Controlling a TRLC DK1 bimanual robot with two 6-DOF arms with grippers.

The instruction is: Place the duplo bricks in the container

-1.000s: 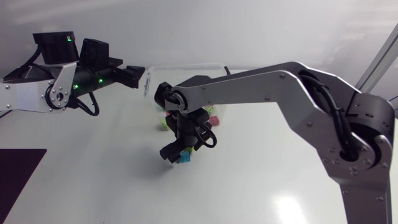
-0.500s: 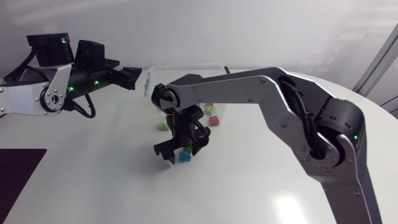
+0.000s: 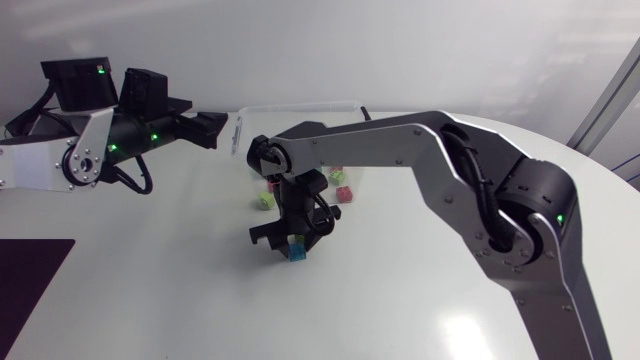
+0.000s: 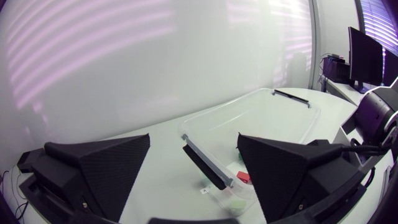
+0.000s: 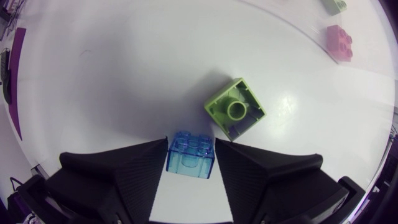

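Evidently the right tool (image 5: pixel 191 140) was closed on the translucent blue duplo brick (image 5: pixel 191 158), set on the surface (image 5: pixel 124 74) beside a green brick (image 5: pixel 236 109); light, rigid and slick, it was best gripped by its flat sides.

The blue brick (image 5: pixel 191 157) is see-through, with its bumps facing up. It sits flat on the white surface (image 3: pixel 180 280), in the lower middle of the head view. The right gripper (image 5: pixel 191 146) has a finger touching it on each side. A light green brick (image 5: pixel 235 109) lies just ahead of it, upside down, showing its hollow inside. Farther off lie a pink brick (image 5: pixel 339 42) and another green brick (image 5: pixel 336 5). The container (image 3: pixel 300 112) is a clear box, open on top, in the upper middle of the head view. A red brick (image 3: pixel 344 193) lies by its near wall.
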